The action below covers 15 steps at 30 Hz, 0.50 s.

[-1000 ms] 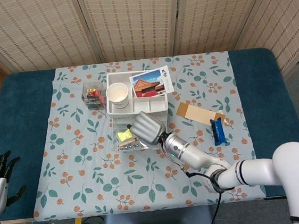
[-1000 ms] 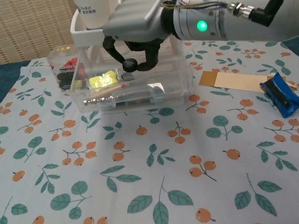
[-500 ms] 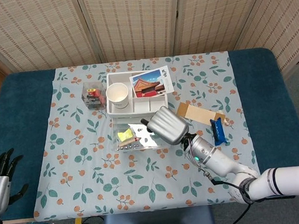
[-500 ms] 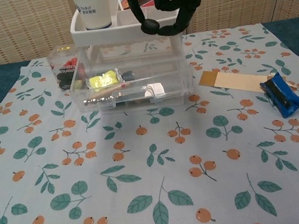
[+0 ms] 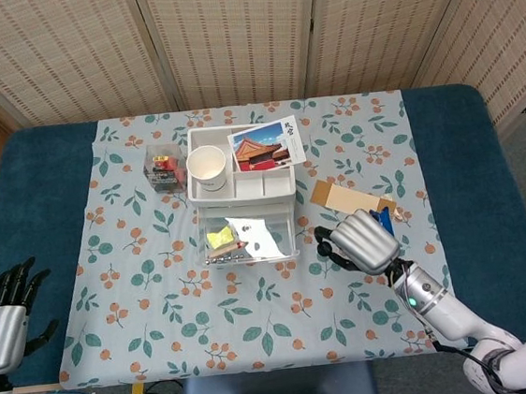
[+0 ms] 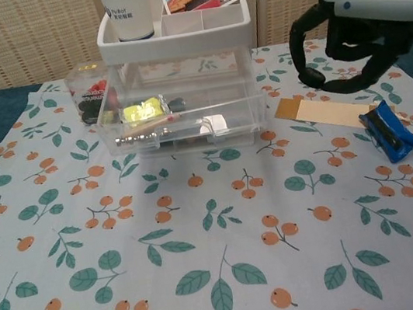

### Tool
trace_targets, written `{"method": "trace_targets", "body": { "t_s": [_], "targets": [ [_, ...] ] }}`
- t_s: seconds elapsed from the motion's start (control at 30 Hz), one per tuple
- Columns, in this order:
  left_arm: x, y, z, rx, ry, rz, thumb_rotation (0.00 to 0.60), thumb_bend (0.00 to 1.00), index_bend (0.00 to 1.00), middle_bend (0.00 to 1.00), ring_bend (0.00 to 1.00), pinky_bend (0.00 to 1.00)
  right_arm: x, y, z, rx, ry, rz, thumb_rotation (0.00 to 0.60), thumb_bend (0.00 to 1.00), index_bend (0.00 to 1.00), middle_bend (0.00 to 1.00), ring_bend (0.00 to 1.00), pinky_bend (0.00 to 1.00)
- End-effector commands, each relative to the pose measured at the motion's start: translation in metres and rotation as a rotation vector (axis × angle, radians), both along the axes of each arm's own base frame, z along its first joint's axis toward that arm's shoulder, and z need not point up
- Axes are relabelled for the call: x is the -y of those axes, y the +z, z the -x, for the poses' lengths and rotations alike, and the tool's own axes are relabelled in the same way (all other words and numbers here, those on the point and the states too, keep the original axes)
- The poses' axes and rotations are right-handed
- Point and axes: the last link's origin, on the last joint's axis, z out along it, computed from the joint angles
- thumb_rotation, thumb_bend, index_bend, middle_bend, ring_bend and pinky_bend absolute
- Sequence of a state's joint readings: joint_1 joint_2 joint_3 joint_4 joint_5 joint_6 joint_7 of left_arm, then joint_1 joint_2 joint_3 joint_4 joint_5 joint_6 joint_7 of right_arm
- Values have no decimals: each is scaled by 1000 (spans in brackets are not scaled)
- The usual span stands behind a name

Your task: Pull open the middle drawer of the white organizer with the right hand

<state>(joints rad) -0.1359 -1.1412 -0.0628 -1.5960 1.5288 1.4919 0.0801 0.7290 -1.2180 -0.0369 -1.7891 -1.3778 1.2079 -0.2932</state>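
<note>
Drawer: we are seeing the middle drawer of the white organizer standing pulled out toward the table's near edge, its contents showing.
Progress: we are judging the pull done; only clearing the arm remains.
Right hand: the right hand is hanging above the table right of the drawer, apart from it, fingers curled in on nothing.
Left hand: the left hand is waiting off the table's near-left corner, fingers spread, empty.
Change: against a second ago, we are noting the right hand withdrawing rightward from over the drawer; the drawer is staying put.
</note>
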Motion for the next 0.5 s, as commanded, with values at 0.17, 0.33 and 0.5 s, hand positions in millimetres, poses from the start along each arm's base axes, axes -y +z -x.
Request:
{"method": "trace_targets", "body": {
  "t_s": [0.17, 0.33, 0.5],
  "targets": [
    [-1, -1, 0, 0, 0, 4, 600, 219, 171, 60, 58, 93, -12, -24, 41, 22, -100, -52, 600, 381, 526, 956, 1000, 1000],
    [-1, -2, -2, 0, -8, 5, 600, 220, 172, 60, 58, 93, -13, -52, 53, -27, -102, -73, 600, 381, 526, 954, 1000, 1000],
    [-1, -1, -2, 1, -5, 3, 600, 219, 172, 60, 58, 93, -7, -74, 54, -64, -98, -80, 600, 381, 506, 940, 1000, 1000]
  ]
}}
